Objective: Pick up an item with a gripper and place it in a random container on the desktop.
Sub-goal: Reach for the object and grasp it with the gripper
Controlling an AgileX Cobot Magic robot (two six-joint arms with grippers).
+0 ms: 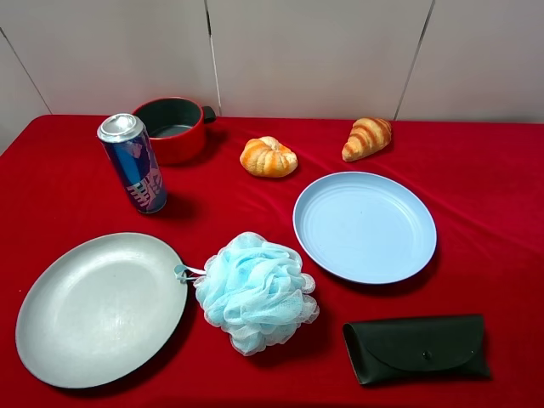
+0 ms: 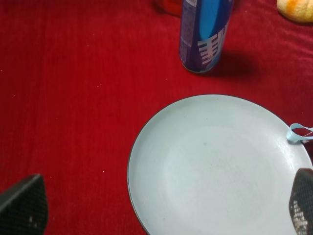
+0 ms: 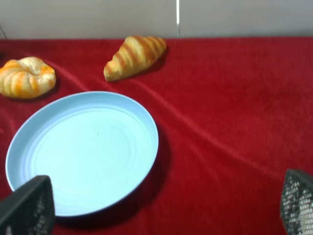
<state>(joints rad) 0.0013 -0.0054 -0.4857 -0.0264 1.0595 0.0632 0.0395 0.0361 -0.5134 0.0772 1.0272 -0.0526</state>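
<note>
A golden-brown striped croissant (image 1: 367,138) lies on the red cloth (image 1: 476,170) at the back right, apart from the round light blue plate (image 1: 365,226) in front of it. Both show in the right wrist view, the croissant (image 3: 135,57) beyond the plate (image 3: 83,152). My right gripper (image 3: 161,210) is open and empty, its fingertips (image 3: 27,213) wide apart high up and well short of the plate. My left gripper (image 2: 161,208) is open and empty, held up short of the large grey plate (image 2: 215,166). No gripper shows in the exterior high view.
A pumpkin-shaped orange bun (image 1: 269,157), a red pot (image 1: 174,127) and a blue can (image 1: 133,163) stand at the back. A grey plate (image 1: 100,308), a light blue bath pouf (image 1: 255,291) and a black glasses case (image 1: 416,348) lie in front.
</note>
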